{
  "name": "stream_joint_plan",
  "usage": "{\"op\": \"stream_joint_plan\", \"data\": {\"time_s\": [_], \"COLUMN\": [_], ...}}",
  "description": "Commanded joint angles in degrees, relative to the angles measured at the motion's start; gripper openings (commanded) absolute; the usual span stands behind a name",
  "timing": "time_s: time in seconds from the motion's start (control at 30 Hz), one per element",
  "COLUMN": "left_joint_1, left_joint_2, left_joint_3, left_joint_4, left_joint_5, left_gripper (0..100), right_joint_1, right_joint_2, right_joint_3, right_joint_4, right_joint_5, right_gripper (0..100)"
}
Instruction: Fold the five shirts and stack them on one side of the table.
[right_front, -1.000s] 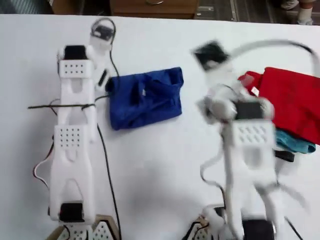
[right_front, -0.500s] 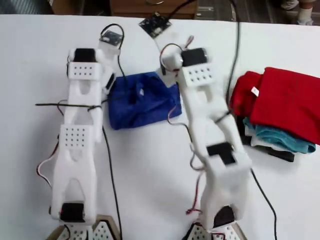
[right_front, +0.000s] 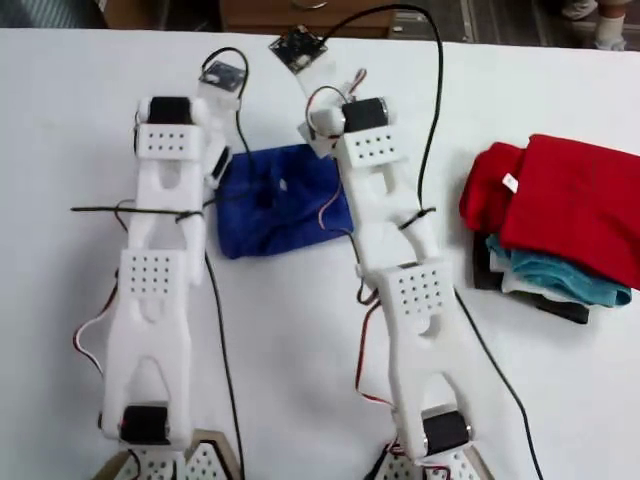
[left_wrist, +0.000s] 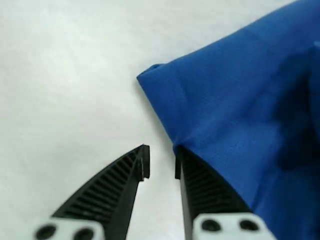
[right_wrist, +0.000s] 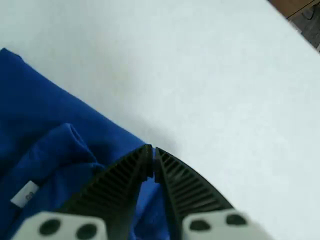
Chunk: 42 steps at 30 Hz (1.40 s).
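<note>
Lying on white table (right_front: 290, 390), blue shirt (right_front: 270, 210); left jaws parted, right jaws clenched at edge; wood cabinet (right_front: 310, 15) behind.

The white worktop (right_front: 300, 340) carries a blue shirt (right_front: 275, 215), loosely folded and rumpled, lying flat toward the far edge. Well to the right of the blue shirt sits a stack of folded shirts (right_front: 570, 200). A dark layer (right_front: 560, 308) at the bottom of the stack touches the worktop, with white, teal and red layers above it. A black cable (right_front: 222, 350) trails over the surface from just beside the blue shirt's left edge toward the near edge. There the two arm bases (right_front: 150, 435) stand, nearer than the blue shirt and to either side of it. Bare white surface borders the blue shirt's far corners.
</note>
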Motion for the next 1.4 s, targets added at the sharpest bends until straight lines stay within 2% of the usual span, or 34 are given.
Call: {"op": "stream_joint_plan", "data": {"time_s": [0.0, 0.13, 0.3, 0.6, 0.77, 0.87, 0.97, 1.2, 1.37], "left_joint_1": [0.7, 0.7, 0.5, 0.4, 0.3, 0.3, 0.3, 0.1, 0.1], "left_joint_2": [-1.0, -0.9, -0.9, -0.8, -1.0, -1.0, -1.0, -1.0, -1.0], "left_joint_3": [-2.3, -2.3, -2.3, -2.3, -2.3, -2.3, -2.3, -2.3, -2.3], "left_joint_4": [0.4, 0.3, -0.7, -1.0, -1.0, -1.0, -0.9, -0.4, -0.4], "left_joint_5": [0.6, 0.6, 0.6, 0.6, 0.6, 0.6, 0.6, 0.6, 0.6], "left_gripper": [11, 11, 11, 11, 11, 11, 11, 11, 11], "right_joint_1": [-2.0, -2.2, -1.0, 5.2, 5.3, 3.4, 1.6, -1.6, -3.6], "right_joint_2": [0.4, 1.1, 0.6, -8.5, -16.0, -18.2, -16.9, -4.3, 2.7], "right_joint_3": [-3.3, -3.4, -3.5, -2.5, 1.2, -0.1, 0.8, 3.4, 1.4], "right_joint_4": [5.6, 13.4, 22.6, 22.8, 22.5, 18.9, 10.4, -6.3, -8.1], "right_joint_5": [0.0, 0.2, 9.8, 12.0, 12.0, 12.0, 11.6, 11.6, 11.6], "right_gripper": [2.1, 2.2, 2.2, 2.1, 2.1, 2.1, 2.1, 2.1, 2.1]}}
